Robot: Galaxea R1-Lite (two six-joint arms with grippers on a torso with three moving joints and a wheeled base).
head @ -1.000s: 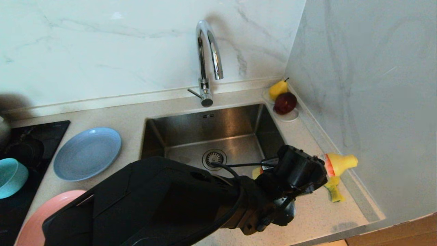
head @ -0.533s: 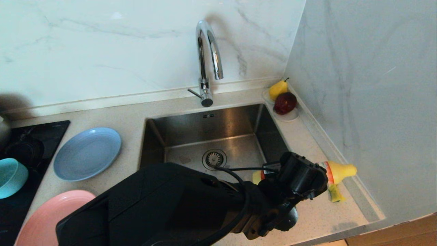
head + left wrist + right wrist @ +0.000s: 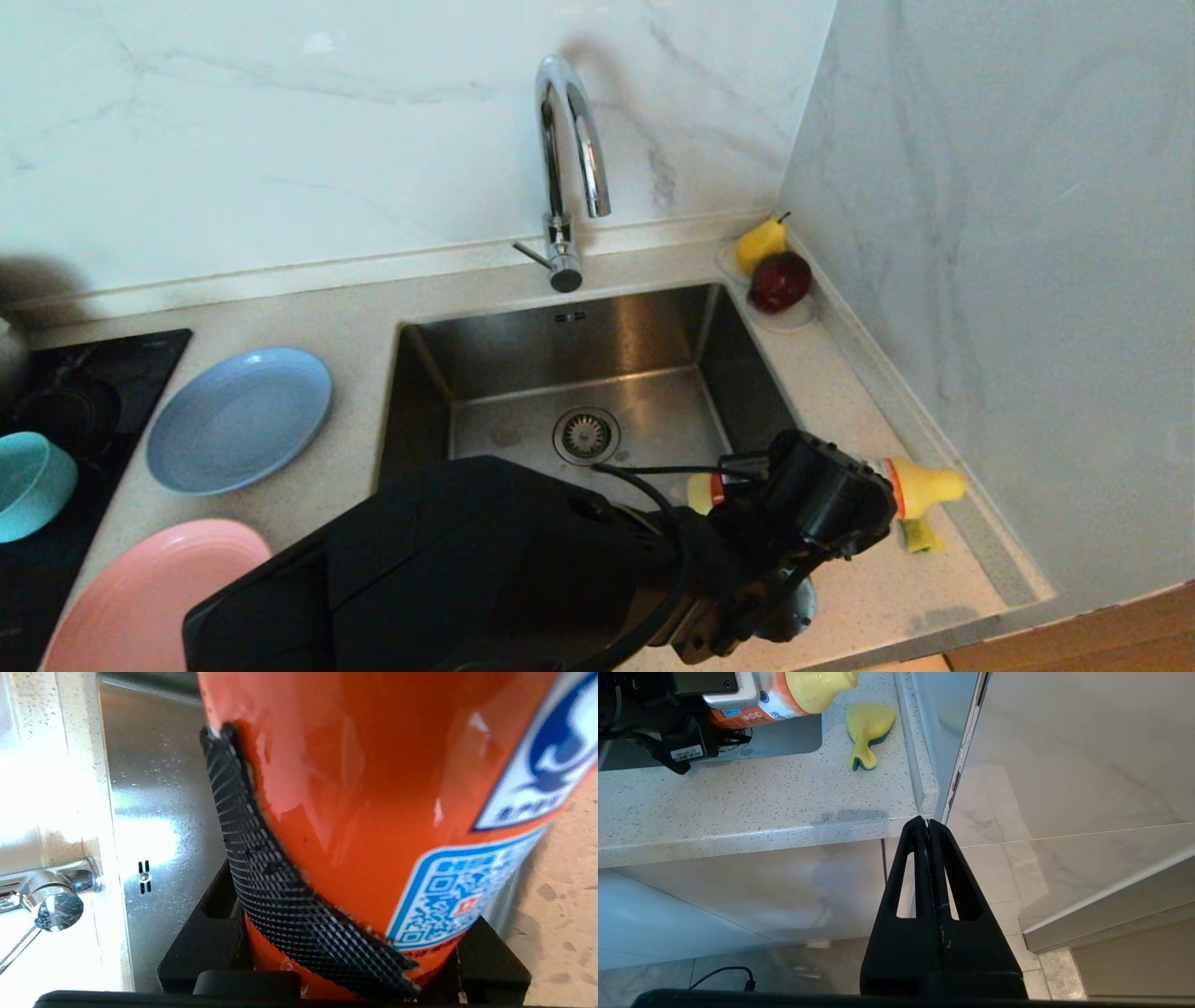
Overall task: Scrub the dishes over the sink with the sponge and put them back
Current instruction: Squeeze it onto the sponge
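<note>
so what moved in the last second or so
The left gripper, shut on the orange bottle, slid nearer and lower, carrying the bottle along, covering more of the sponge. More of the pink plate shows. Blue plate, bowl and parked right gripper stayed put.

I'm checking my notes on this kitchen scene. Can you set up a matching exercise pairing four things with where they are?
Things:
1. sponge
2. orange bottle
3. light-blue plate
4. pear

Places:
A. on the worktop left of the sink
B. on the white saucer in the back corner, beside a dark red fruit
C. gripped in the left hand
D. flat on the worktop right of the sink, near the wall

Pairs: 1-D, 2-C, 3-A, 4-B
</note>
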